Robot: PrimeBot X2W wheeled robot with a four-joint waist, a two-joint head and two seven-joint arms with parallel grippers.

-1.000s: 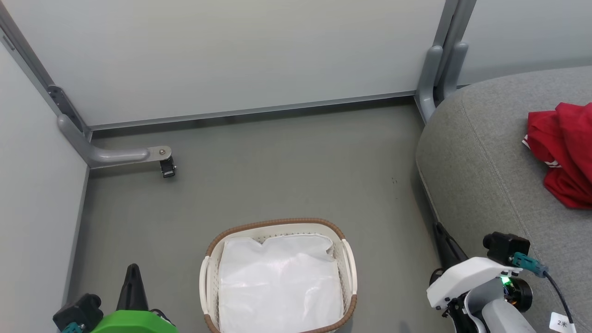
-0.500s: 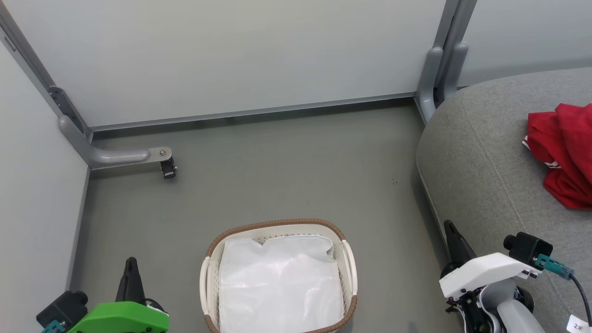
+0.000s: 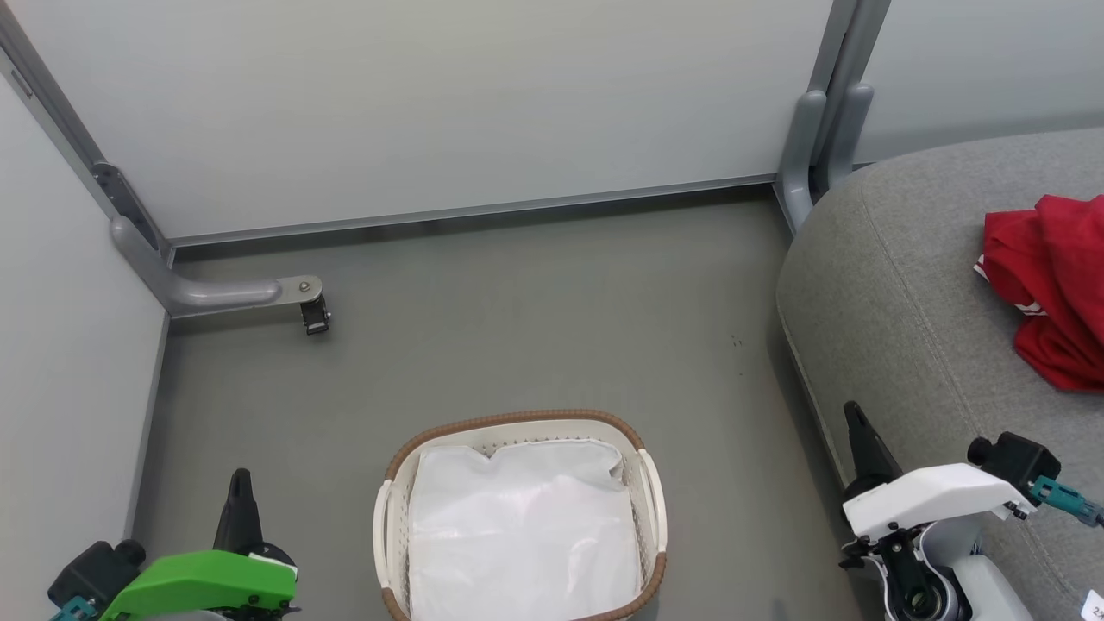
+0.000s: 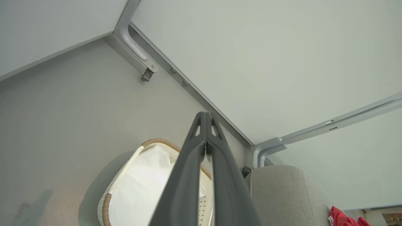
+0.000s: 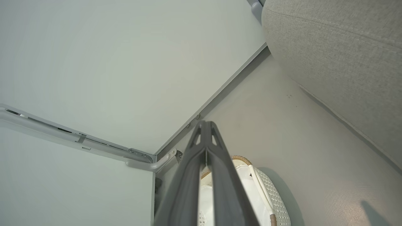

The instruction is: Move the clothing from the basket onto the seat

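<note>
The red clothing [image 3: 1054,289] lies bunched on the grey seat [image 3: 897,302] at the right edge of the head view; a corner of the clothing [image 4: 342,219] also peeks in the left wrist view. The cream basket [image 3: 517,517] with its brown rim stands on the floor at bottom centre, holding just a white liner sheet [image 3: 522,535]. My left gripper [image 3: 239,483] is shut, low at the left of the basket. My right gripper [image 3: 856,416] is shut beside the seat's front edge, right of the basket. Both wrist views show fingertips pressed together, my left gripper [image 4: 205,116] and my right gripper [image 5: 205,124].
Pale partition panels close off the back and left. A grey bracket foot with a small black caster [image 3: 313,315] sticks out over the floor at the left. A grey post [image 3: 819,129] stands between the back panel and the seat. Grey floor [image 3: 535,328] lies open beyond the basket.
Both arms have drawn back and outward: the left gripper slightly upward and to the left, the right gripper to the right and slightly upward in the head view. Basket and clothing stay put.
</note>
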